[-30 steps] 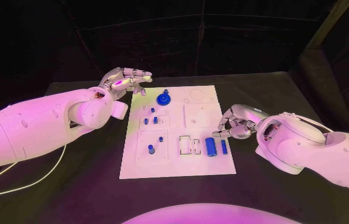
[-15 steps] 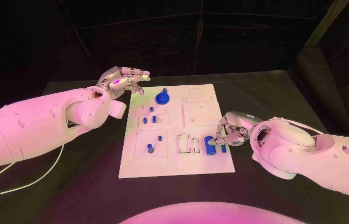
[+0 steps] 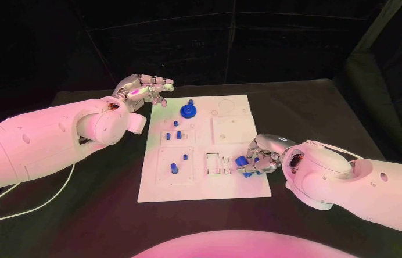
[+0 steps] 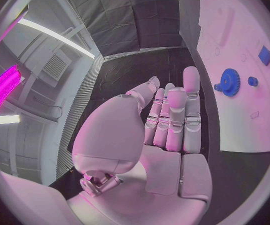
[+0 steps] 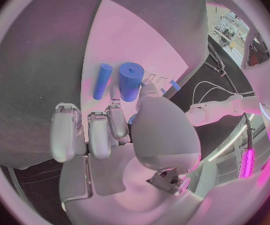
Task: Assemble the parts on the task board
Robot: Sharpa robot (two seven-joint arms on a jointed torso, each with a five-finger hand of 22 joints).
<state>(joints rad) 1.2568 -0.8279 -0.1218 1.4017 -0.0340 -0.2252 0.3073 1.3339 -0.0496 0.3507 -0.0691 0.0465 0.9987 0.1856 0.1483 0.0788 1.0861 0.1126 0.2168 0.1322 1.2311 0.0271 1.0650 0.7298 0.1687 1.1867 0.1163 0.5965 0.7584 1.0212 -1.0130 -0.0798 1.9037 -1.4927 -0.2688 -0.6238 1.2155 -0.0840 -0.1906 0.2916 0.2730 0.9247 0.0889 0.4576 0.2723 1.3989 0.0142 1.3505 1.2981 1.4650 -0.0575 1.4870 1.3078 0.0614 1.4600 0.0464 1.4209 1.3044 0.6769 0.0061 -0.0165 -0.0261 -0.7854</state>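
My right hand (image 3: 261, 160) has slid in over the white task board (image 3: 205, 191), fingers curled beside the still-loose thick blue cylinder (image 5: 130, 81) and thin blue rod (image 5: 102, 80), grip unclear; left hand (image 3: 144, 89) hovers apart, empty.

Camera arrangement: one head view, two wrist views.
The head camera is looking down from above at the whole task board (image 3: 205, 153); each wrist camera is sitting close behind its own hand, the left (image 4: 169, 122) and the right (image 5: 104, 130), both sharing that board's surface.
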